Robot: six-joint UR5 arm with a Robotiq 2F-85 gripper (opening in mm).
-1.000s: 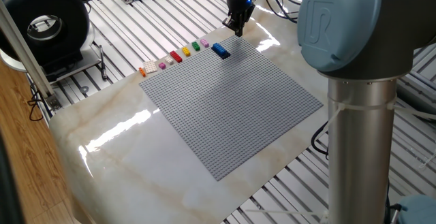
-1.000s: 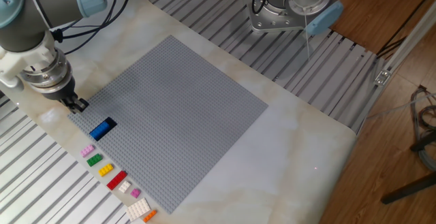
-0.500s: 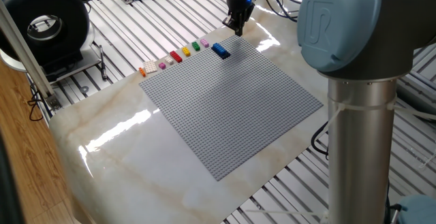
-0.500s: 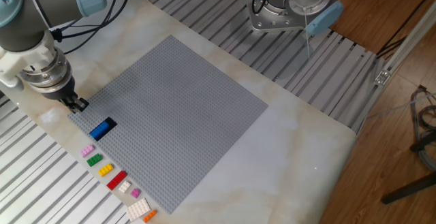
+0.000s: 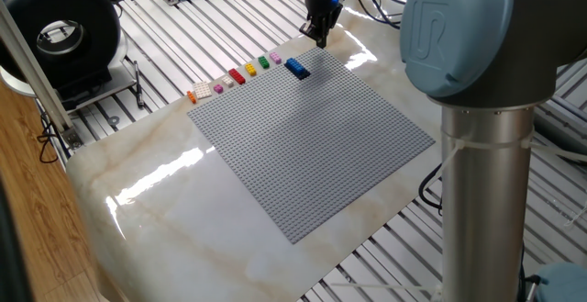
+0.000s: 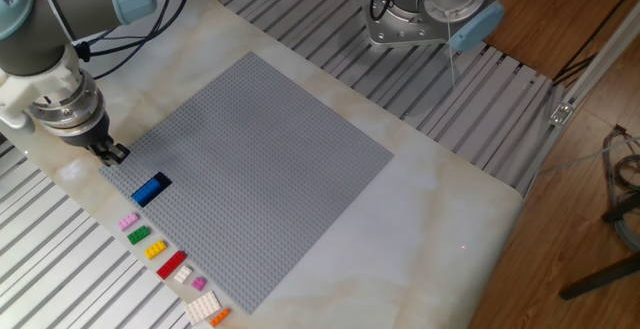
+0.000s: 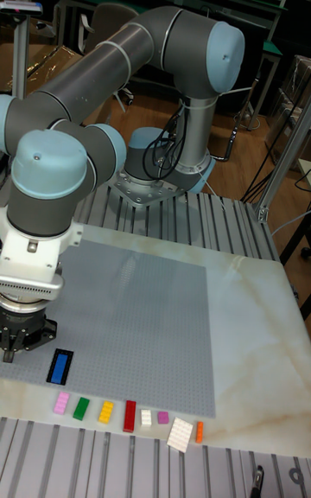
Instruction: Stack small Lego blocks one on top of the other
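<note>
One fixed view: nothing has shifted over the last second. The tool [image 5: 320, 38] still hovers just beyond the blue brick [image 5: 296, 67], which sits at the baseplate [image 5: 312, 141] edge; green [image 5: 264, 61], yellow [image 5: 250, 70] and red [image 5: 237, 76] bricks line up along it.

The other fixed view: its fingertips look nearly together with nothing between them, near the baseplate corner. The pause suggests stacking has barely begun.

Tall fixed view: the pink brick [image 7: 61, 403] and orange brick [image 7: 199, 431] lie on the surface [image 7: 250, 351], unstacked.
</note>
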